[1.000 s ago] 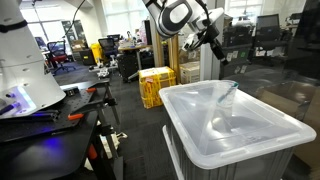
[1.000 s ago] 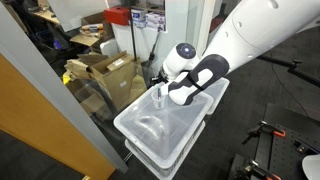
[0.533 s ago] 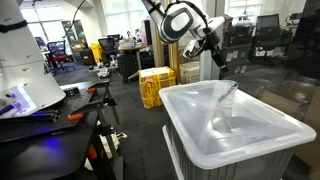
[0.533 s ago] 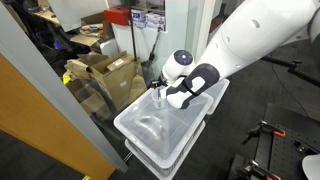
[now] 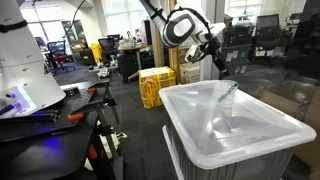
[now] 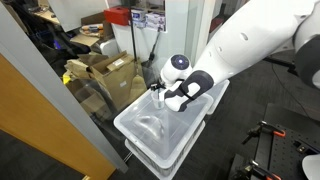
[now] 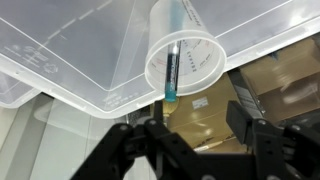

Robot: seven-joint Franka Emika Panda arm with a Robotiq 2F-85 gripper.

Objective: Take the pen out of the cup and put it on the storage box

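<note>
The pen leans inside the cup, which stands near the edge of the storage box lid. My end effector has crept closer over the last second, jaws wide and empty, so extraction hasn't started. The wrist view shows the pen; in an exterior view its teal end is visible too.

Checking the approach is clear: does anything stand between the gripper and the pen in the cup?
Nothing visible does. In the wrist view the open gripper faces the mouth of the cup; the pen pokes its teal end past the rim.
</note>
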